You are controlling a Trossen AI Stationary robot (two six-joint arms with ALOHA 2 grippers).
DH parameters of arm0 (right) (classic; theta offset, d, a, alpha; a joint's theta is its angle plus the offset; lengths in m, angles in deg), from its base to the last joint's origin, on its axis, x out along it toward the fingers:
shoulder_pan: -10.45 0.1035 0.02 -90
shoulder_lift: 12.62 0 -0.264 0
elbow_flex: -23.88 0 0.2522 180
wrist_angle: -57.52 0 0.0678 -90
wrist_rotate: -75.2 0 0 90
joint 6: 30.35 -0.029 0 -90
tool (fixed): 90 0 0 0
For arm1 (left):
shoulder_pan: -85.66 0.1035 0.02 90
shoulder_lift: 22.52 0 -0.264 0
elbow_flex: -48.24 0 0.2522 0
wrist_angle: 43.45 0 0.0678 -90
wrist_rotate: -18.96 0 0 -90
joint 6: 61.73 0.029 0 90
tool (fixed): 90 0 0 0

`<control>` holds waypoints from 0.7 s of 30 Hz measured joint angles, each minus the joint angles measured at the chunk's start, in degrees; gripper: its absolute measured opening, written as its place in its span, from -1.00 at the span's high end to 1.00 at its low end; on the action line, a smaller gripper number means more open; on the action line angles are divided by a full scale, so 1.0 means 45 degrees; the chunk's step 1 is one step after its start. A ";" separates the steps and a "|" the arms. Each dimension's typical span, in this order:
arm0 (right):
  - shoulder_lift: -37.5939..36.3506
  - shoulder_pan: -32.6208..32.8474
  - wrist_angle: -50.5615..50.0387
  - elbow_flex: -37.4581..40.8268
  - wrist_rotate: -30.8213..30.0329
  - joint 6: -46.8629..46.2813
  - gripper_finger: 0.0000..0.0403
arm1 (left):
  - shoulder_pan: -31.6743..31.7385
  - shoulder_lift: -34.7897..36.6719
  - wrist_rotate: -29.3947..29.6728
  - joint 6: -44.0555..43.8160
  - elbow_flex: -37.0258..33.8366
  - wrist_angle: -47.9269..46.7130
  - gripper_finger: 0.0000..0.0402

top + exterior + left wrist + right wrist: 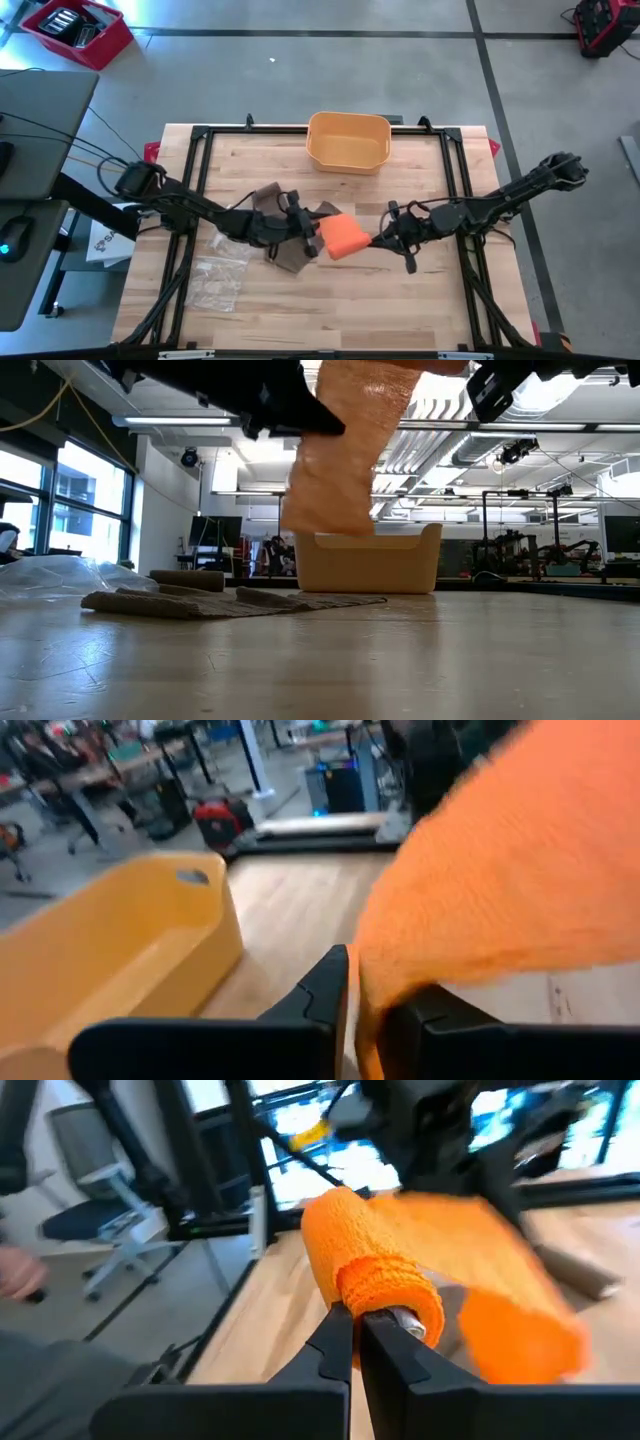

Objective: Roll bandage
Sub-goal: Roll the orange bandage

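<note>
I have the orange bandage (346, 237) lifted above the middle of the table (330, 310), stretched between both arms. My right gripper (357, 1318) is clamped on its rolled end, and my left gripper (362, 982) is slightly open around the loose edge, just in front of the yellow bin (348, 140).

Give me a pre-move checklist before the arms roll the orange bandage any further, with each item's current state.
1. Right gripper pinching the rolled end of the orange bandage: ok.
2. Left gripper clamped on the loose edge: not yet, slightly open.
3. Bandage lifted clear of the table: ok.
4. Tan cloths away from the bandage: ok.
5. Yellow bin clear of both arms: ok.
6. Strip tension: cannot tell.
</note>
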 joint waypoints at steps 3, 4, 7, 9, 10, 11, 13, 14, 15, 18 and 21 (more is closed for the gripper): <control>0.0000 0.0174 0.0462 0.0000 -0.0605 0.0386 1.00 | 0.0000 -0.0433 -0.0861 -0.1073 -0.0005 -0.0063 0.74; 0.0000 0.0226 0.0635 0.0000 -0.0777 0.0548 1.00 | 0.0000 -0.0566 -0.1234 -0.1380 -0.0005 -0.0048 0.70; -0.0017 0.0350 0.1079 0.0000 -0.1272 0.0882 1.00 | -0.0005 -0.1028 -0.2286 -0.2343 -0.0005 0.0332 0.64; -0.0032 0.0424 0.1250 0.0000 -0.1682 0.1070 1.00 | -0.0045 -0.1347 -0.2628 -0.3019 -0.0010 0.0742 0.64; -0.0081 0.0466 0.1280 0.0000 -0.1925 0.1189 1.00 | -0.0097 -0.1473 -0.2739 -0.3269 -0.0010 0.0974 0.65; -0.0114 0.0504 0.1343 0.0005 -0.2171 0.1319 1.00 | -0.0152 -0.1602 -0.2786 -0.3439 -0.0017 0.1164 0.67; -0.0225 0.0569 0.1490 0.0005 -0.2937 0.1690 1.00 | -0.0297 -0.1855 -0.2995 -0.3622 -0.0015 0.1837 0.72; -0.0272 0.0630 0.1528 0.0005 -0.3486 0.1945 1.00 | -0.0382 -0.1961 -0.3087 -0.3745 -0.0015 0.2126 0.75; -0.0319 0.0665 0.1597 0.0005 -0.4063 0.2221 1.00 | -0.0476 -0.2008 -0.3269 -0.3915 -0.0013 0.2308 0.78; -0.0497 0.0667 0.1630 0.0005 -0.5390 0.3202 1.00 | -0.0813 -0.2032 -0.3376 -0.4650 0.0071 0.2346 0.92; -0.0505 0.0657 0.1625 0.0005 -0.6088 0.3788 1.00 | -0.1117 -0.2036 -0.3362 -0.5234 0.0270 0.2363 0.98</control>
